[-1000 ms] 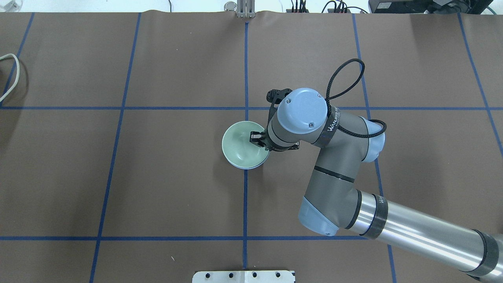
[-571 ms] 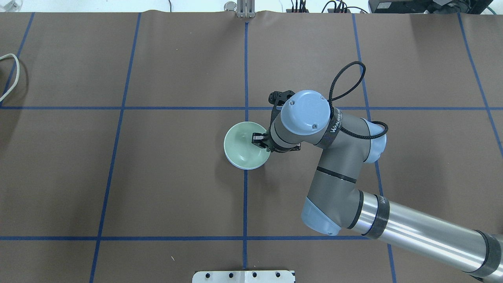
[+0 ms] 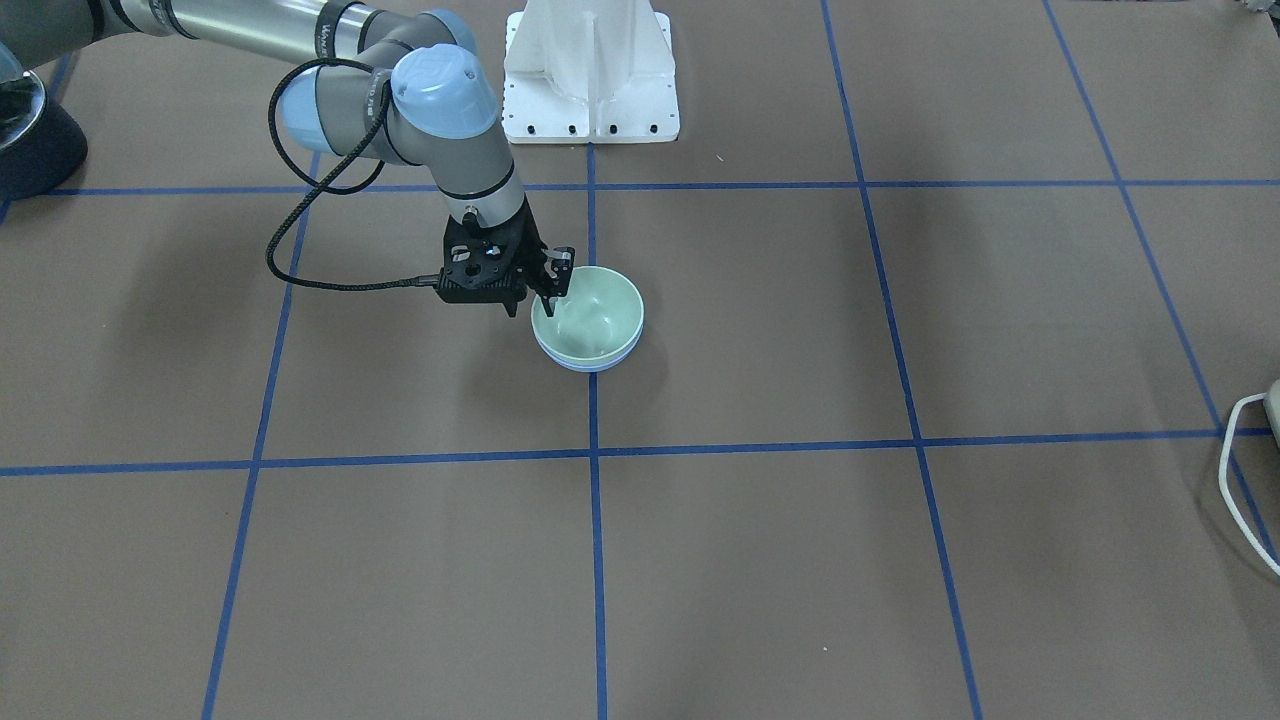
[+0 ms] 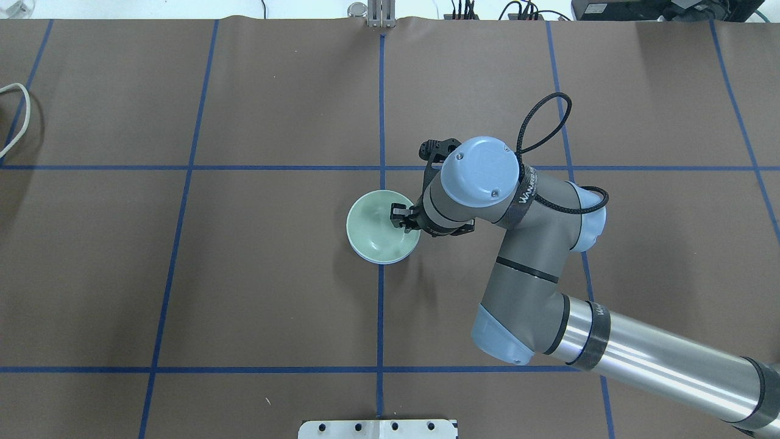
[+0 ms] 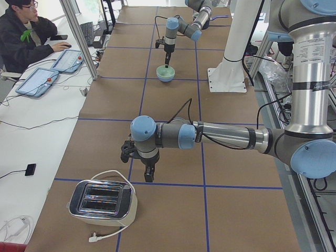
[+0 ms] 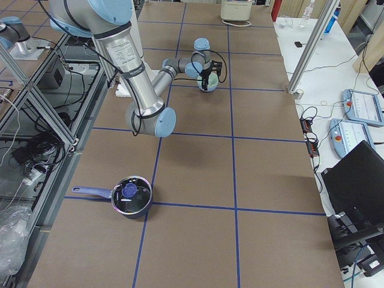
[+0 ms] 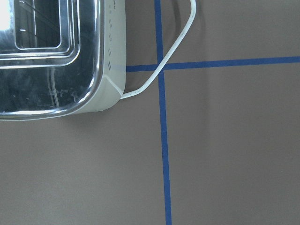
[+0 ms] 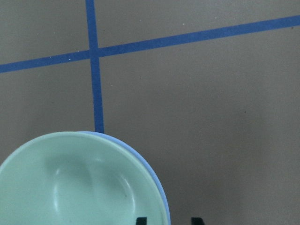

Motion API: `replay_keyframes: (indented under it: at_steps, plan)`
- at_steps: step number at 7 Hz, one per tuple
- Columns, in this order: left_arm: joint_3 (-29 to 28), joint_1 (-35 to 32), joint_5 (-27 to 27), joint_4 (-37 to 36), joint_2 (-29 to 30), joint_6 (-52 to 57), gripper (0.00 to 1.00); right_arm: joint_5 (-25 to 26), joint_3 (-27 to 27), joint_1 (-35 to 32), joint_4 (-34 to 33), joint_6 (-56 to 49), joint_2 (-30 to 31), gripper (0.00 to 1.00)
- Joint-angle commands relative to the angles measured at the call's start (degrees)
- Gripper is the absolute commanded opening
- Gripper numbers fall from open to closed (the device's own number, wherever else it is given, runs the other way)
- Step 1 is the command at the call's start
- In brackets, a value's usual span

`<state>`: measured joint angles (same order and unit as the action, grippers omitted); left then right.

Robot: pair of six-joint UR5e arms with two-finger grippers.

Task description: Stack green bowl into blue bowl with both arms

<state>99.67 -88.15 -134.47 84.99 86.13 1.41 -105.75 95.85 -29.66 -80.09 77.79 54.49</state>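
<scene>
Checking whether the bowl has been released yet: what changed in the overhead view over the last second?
The right arm swung slightly toward the view's right, wrist and elbow together; its gripper began to open, releasing the rim. The right gripper still straddles the rim, open. The green bowl stays nested in the blue bowl.

This is a robotics lab. Grey robot arms reach over a bench papered brown and gridded with blue tape, with aluminium posts alongside. An operator sits at a side desk with control tablets.
</scene>
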Motion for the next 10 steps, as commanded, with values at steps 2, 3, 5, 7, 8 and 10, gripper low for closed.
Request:
replay_keyframes:
  at_steps: [2,3,5,7,8,10]
  plan:
    - [-0.1,0.0,0.0,0.0,0.0,-0.1,0.98,-5.0,0.2,-6.1,-0.5,-6.0,1.0,1.00]
    - [-0.2,0.0,0.0,0.0,0.0,-0.2,0.98,-7.3,0.0,-10.8,-0.6,-11.5,2.5,1.00]
    - [0.8,0.0,0.1,0.7,0.0,-6.3,0.98,-15.8,-2.1,-24.6,-3.7,-30.3,5.9,1.00]
    - [0.9,-0.2,0.1,3.4,-0.2,-3.8,0.98,-20.3,-4.4,-36.8,-8.4,-48.8,9.4,1.00]
    - [0.5,-0.1,0.2,3.3,-0.3,1.0,0.98,-21.1,-4.4,-41.3,-11.0,-56.0,11.2,1.00]
    - [0.8,-1.6,0.0,2.8,-0.2,2.6,0.98,-23.0,-4.3,-50.4,-12.1,-68.8,19.0,1.00]
